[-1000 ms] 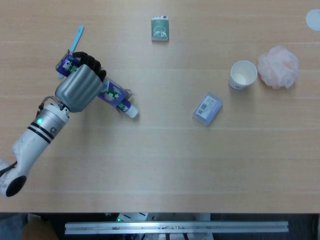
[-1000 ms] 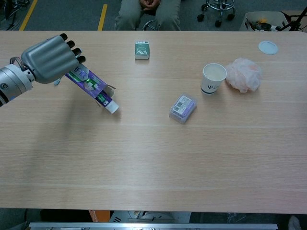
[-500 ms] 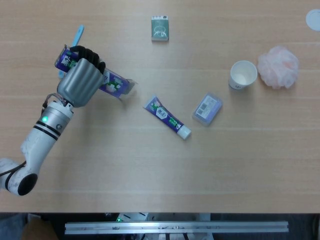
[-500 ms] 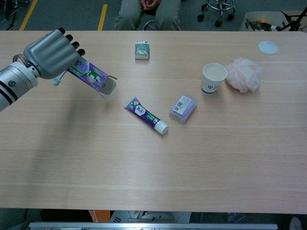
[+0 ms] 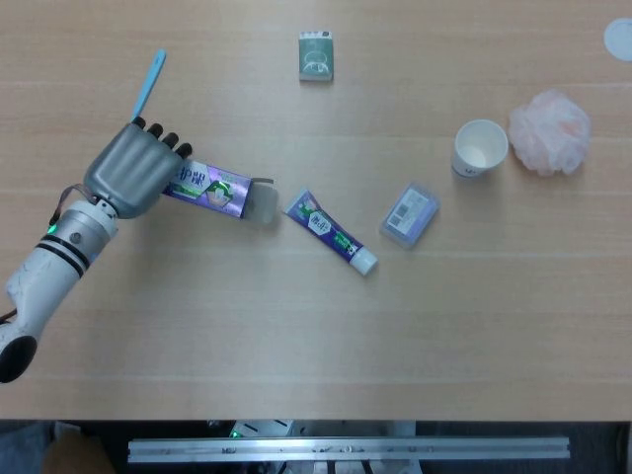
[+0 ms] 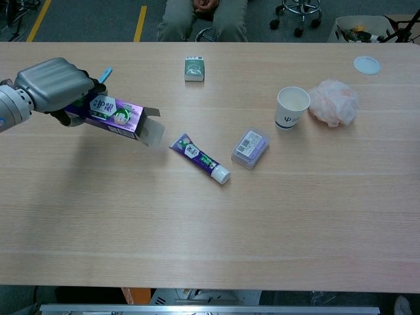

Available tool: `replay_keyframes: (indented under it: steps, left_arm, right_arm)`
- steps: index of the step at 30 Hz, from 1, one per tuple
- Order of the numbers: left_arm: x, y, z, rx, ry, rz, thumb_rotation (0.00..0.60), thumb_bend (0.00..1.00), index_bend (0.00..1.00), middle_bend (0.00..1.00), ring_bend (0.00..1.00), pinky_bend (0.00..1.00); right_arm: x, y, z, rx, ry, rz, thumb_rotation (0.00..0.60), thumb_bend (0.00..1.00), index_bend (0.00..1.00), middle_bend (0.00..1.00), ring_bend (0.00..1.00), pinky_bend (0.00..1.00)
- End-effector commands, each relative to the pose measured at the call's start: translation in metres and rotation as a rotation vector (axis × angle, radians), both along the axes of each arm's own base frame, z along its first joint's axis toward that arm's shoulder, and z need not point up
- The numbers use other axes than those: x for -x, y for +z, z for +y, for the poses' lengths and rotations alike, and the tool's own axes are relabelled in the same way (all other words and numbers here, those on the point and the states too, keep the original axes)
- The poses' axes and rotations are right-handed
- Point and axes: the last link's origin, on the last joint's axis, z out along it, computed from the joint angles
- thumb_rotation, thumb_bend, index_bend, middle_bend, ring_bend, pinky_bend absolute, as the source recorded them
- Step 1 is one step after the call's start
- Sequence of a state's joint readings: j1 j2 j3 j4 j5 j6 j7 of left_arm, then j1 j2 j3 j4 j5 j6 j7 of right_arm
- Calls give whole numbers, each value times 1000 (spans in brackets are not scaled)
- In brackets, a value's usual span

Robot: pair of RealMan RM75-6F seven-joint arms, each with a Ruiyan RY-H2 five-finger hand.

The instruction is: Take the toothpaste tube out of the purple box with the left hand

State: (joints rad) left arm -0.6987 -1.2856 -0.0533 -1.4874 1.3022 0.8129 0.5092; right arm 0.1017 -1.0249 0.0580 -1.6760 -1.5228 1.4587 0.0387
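The toothpaste tube [image 6: 199, 157] is found lying flat on the table [image 6: 210, 230], wholly clear of the purple box [image 6: 117, 115], its white cap pointing toward the near right. The task's object is therefore judged to be out already; what remains is the orderly disposal of the empty carton.

The box is held at its closed end by the left hand [image 6: 49, 88], fingers curled around it; whether the carton rests on the table or is held just above it cannot be told. Its open flap [image 5: 261, 201] faces the tube and is seen just beside the tube's crimped end, apart from it.

The box is best lowered level and released where it is, or drawn leftward, so that the flap is not swept into the tube. A gentle grip is advised, since thin card is likely to crush.

Further back, a blue toothbrush [image 5: 149, 81] lies just beyond the hand and should be avoided. A small wrapped packet [image 5: 409, 214], a paper cup [image 5: 480, 148], a bath pouf [image 5: 549, 130] and a green pack [image 5: 316, 55] lie well apart. The right hand is not seen.
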Motion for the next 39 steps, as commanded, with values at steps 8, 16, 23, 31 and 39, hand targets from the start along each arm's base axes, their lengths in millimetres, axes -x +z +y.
replay_keyframes:
  steps: [8,16,23,31,39]
  left_arm:
    - [36,-8,-10,130,246,-64,600,293,225,303,217,328]
    - [52,-10,-18,123,373,-77,600,271,0,16,10,196]
    - [46,23,-21,-46,407,-217,600,270,0,0,0,182]
    - [63,74,-59,-319,331,-272,600,270,0,20,20,182]
    - [81,97,-116,-506,300,-333,600,269,0,46,42,182]
  right_arm:
    - [-2,-1,-1,-3,8,-2,600,294,311,386,281,338]
    - [-3,0,0,2,12,-4,600,294,311,386,281,338]
    - [0,0,2,-3,-3,3,600,294,311,386,281,338]
    - [8,0,9,1,-43,27,600,294,311,386,280,338]
    - [11,0,15,9,-62,27,600,294,311,386,280,338]
